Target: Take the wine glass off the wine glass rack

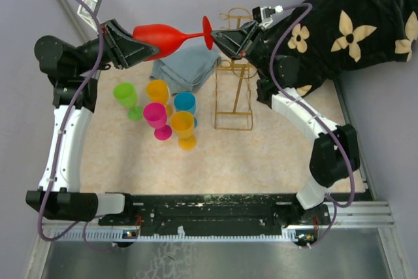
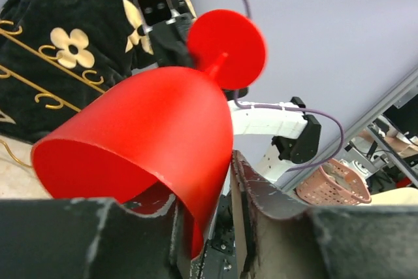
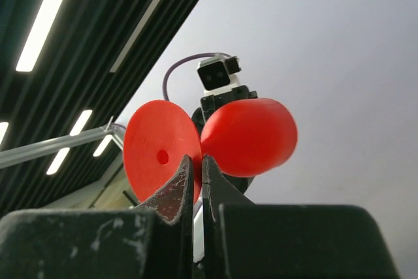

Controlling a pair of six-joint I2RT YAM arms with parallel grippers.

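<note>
At left, the left gripper is seen clamped on the rim of the red wine glass. The glass is held horizontally in the air between the two arms, bowl to the left and foot to the right. In the left wrist view the bowl's wall is caught between the dark fingers. Below the glass, on the sand-coloured table, a green goblet, an orange goblet, a pink goblet, a blue goblet and a yellow goblet are grouped close together. A blue-grey cloth is bunched just behind them. The glass's foot end is taken by the right gripper, whose fingers are shown almost together, pinched on the edge of the round foot, the stem itself being left in view. The glass is held clear of the gold wine glass rack, which is stood upright just right of the cloth, its top loops partly covered by the right gripper. At far right, a black fabric with cream flower shapes is draped over the table's back corner.
</note>
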